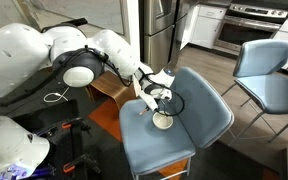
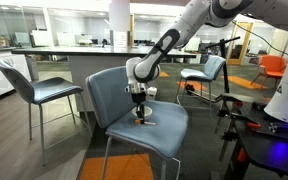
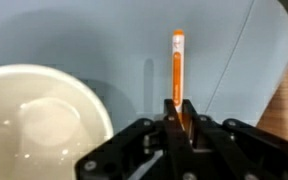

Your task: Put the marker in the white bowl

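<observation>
In the wrist view my gripper [image 3: 179, 112] is shut on the marker [image 3: 178, 65], an orange-and-pale pen that sticks out straight ahead of the fingers. The white bowl [image 3: 39, 120] lies just to the left of the marker, on the blue chair seat [image 3: 94, 40]. In an exterior view the gripper [image 1: 154, 97] hangs over the seat, just above and beside the bowl [image 1: 163, 121]. In an exterior view the gripper [image 2: 139, 100] points down at the seat, and the bowl [image 2: 145, 120] shows as a small pale disc beneath it.
The blue chair [image 1: 199, 110] has a tall backrest behind the bowl. A second blue chair [image 1: 269, 70] stands further back. More chairs [image 2: 34, 90] and an orange chair [image 2: 274, 66] stand around. A wooden surface [image 3: 284, 110] lies beyond the seat's edge.
</observation>
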`<state>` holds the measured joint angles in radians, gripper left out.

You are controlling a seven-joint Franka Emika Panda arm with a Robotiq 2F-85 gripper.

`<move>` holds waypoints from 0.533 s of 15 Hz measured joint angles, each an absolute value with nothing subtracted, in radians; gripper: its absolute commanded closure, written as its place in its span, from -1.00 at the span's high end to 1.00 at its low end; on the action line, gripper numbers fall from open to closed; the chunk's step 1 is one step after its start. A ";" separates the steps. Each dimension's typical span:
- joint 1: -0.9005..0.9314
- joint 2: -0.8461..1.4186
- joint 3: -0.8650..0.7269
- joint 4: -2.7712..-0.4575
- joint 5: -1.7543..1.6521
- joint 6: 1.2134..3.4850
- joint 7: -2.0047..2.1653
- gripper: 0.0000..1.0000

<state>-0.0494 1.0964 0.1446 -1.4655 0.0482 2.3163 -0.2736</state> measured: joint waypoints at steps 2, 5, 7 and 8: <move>-0.066 1.056 0.139 -1.501 0.049 2.316 -0.272 -0.94; -0.098 0.999 0.127 -1.544 0.051 2.316 -0.270 -0.94; -0.111 0.969 0.111 -1.560 0.051 2.316 -0.266 -0.94; -0.116 0.958 0.101 -1.562 0.051 2.316 -0.266 -0.94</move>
<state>-0.1156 0.9579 0.1012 -1.5618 0.0513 2.3164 -0.2658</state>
